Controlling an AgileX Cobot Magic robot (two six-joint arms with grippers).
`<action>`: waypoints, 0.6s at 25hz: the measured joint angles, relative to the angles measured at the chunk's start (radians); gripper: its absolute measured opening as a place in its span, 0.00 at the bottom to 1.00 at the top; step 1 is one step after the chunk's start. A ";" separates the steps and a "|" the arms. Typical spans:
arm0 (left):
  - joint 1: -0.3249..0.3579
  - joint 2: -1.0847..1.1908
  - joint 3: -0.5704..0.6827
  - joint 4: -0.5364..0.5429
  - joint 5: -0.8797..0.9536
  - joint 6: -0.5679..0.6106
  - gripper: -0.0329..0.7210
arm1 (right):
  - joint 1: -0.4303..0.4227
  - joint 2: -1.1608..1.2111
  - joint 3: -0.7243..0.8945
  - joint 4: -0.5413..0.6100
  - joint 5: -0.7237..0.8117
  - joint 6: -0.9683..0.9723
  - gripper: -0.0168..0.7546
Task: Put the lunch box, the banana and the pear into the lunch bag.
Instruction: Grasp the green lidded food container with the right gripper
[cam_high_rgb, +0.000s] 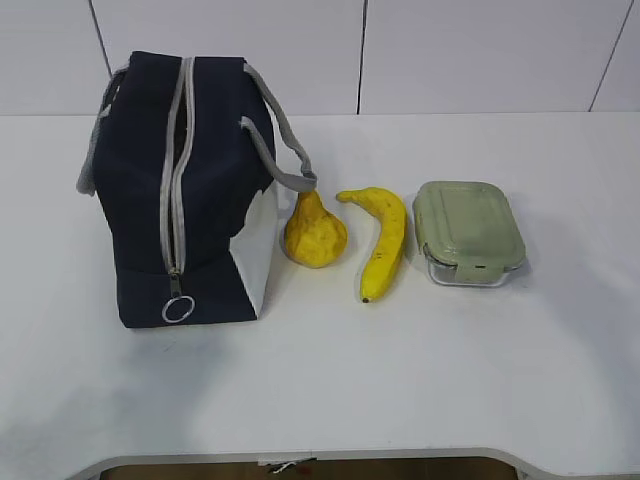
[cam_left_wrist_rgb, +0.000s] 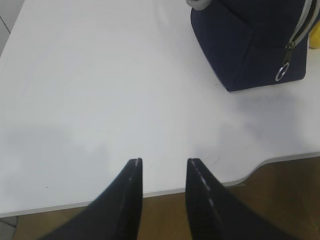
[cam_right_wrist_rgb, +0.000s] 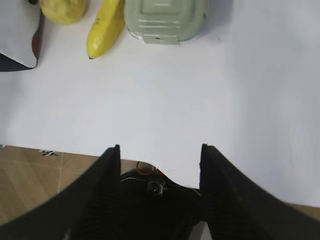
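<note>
A smooth white surface (cam_high_rgb: 420, 380) carries everything, with a rounded cut-out in its near edge; brown wood-pattern floor (cam_right_wrist_rgb: 30, 175) shows below that edge in both wrist views. Behind the surface stands a wall of pale panels (cam_high_rgb: 480, 50) divided by thin dark seams.

The boxy navy-blue fabric lunch bag (cam_high_rgb: 185, 190) stands at the left of the exterior view, its grey zipper (cam_high_rgb: 175, 170) running down the face toward the camera and open, with a metal ring pull (cam_high_rgb: 177, 310) hanging near the bottom. Grey webbing handles (cam_high_rgb: 280, 150) loop off its top, and a white lower panel faces right. Just beside that panel sits the speckled yellow pear (cam_high_rgb: 314, 232), narrow top pointing away from the camera. Next to it lies the curved yellow banana (cam_high_rgb: 383, 240), dark tip toward the camera, and to its right, close by, the small clear glass lunch box (cam_high_rgb: 468, 232) with a sage-green snap-lock lid.

The left end effector (cam_left_wrist_rgb: 164, 162) hovers over the near edge of the surface, its dark fingers parted and holding nothing, the bag's corner well ahead of it. The right end effector (cam_right_wrist_rgb: 159, 147) is spread wider, also empty, well short of the fruit and box.
</note>
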 joint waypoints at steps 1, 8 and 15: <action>0.000 0.000 0.000 0.000 0.000 0.000 0.35 | 0.000 0.041 -0.032 0.014 0.011 -0.016 0.56; 0.000 0.000 0.000 0.000 0.000 0.000 0.35 | -0.063 0.265 -0.237 0.180 0.112 -0.139 0.56; 0.000 0.000 0.000 0.000 0.000 0.000 0.35 | -0.218 0.391 -0.274 0.381 0.135 -0.317 0.56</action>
